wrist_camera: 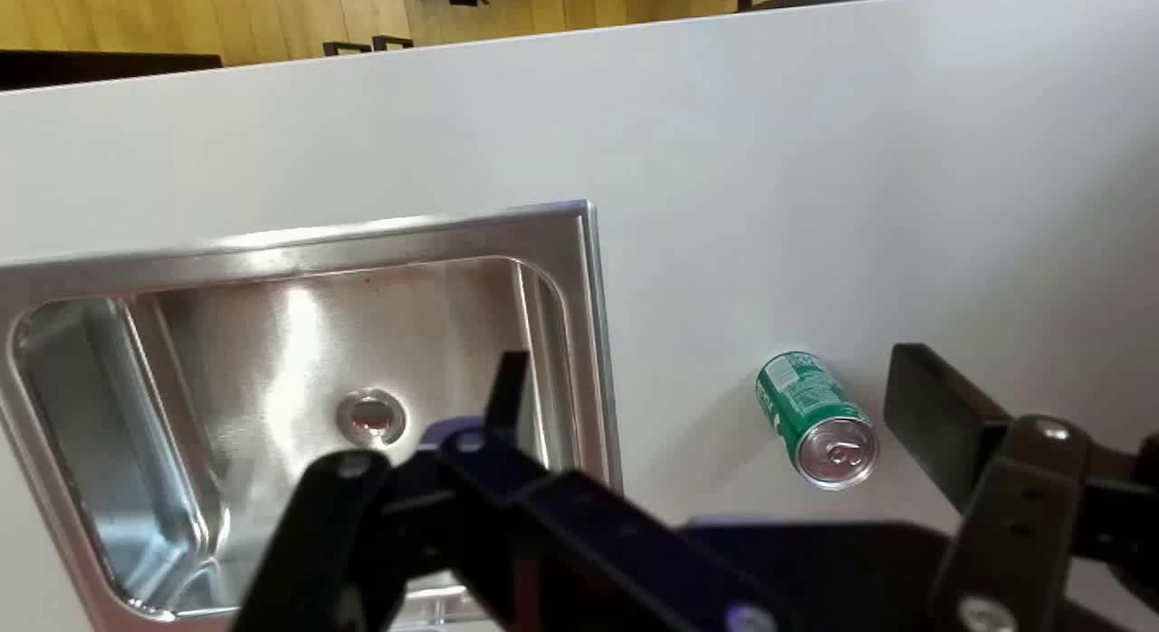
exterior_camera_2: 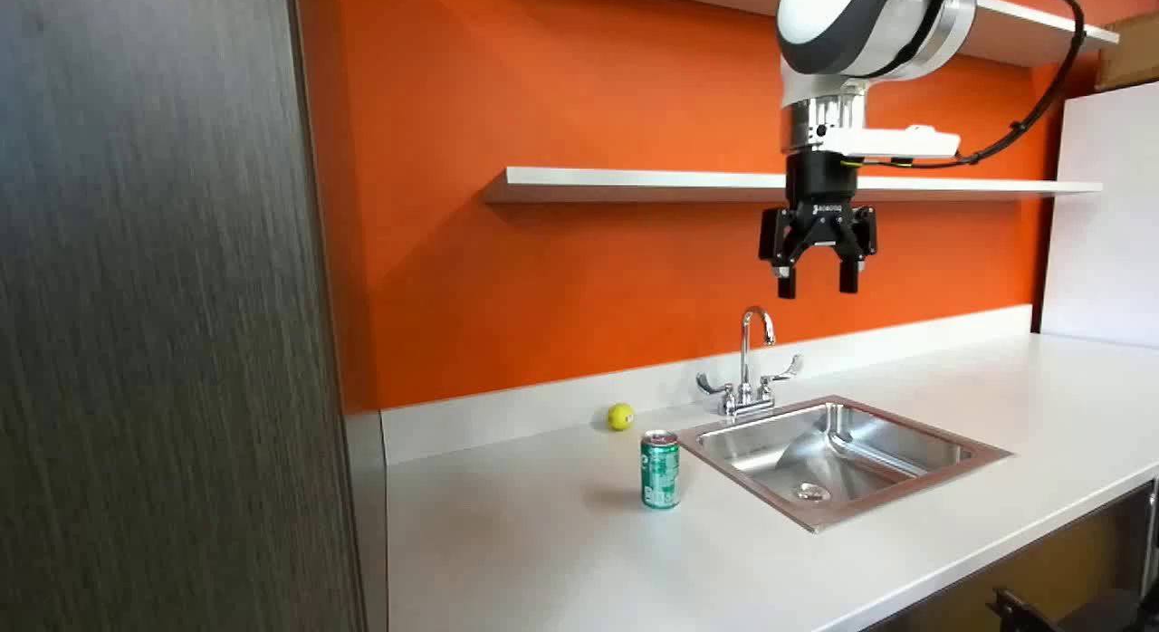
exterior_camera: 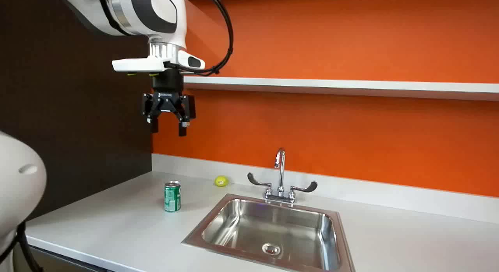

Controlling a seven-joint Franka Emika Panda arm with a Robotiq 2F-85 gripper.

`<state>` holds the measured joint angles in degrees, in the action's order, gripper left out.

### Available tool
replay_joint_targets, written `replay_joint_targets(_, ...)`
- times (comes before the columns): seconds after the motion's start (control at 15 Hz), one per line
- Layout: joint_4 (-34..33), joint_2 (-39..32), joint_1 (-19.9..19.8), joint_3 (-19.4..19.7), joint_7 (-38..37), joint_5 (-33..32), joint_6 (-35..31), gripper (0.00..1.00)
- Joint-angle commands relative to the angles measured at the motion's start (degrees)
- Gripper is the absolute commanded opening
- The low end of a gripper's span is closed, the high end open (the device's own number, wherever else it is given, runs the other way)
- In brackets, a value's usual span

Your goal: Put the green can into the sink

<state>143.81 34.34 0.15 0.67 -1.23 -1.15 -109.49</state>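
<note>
On the white worktop [exterior_camera: 113, 225] near the sink [exterior_camera: 280, 229] stands a green can [exterior_camera: 172, 198], its print illegible; the ROBOTIQ-lettered hand [exterior_camera: 168, 131] hangs spread wide, holding nothing.

I see a small yellow-green round thing [exterior_camera: 221, 181] on the white counter [exterior_camera: 109, 225]. Behind it is an orange wall [exterior_camera: 351, 135] with a long white shelf [exterior_camera: 351, 85]. Past the counter I see yellow wood floor [wrist_camera: 299, 16].
</note>
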Motion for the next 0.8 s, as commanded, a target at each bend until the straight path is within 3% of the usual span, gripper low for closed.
replay_joint_targets(0.0, -0.10, -0.02, -0.28, -0.23, 0.15, 0.15, 0.13, 1.00)
replay_joint_targets(0.6, -0.10, -0.02, -0.28, -0.23, 0.15, 0.15, 0.13, 1.00)
replay_joint_targets(0.73, -2.20, -2.62, 0.25, -1.86, -0.90, -0.54, -0.88, 1.00)
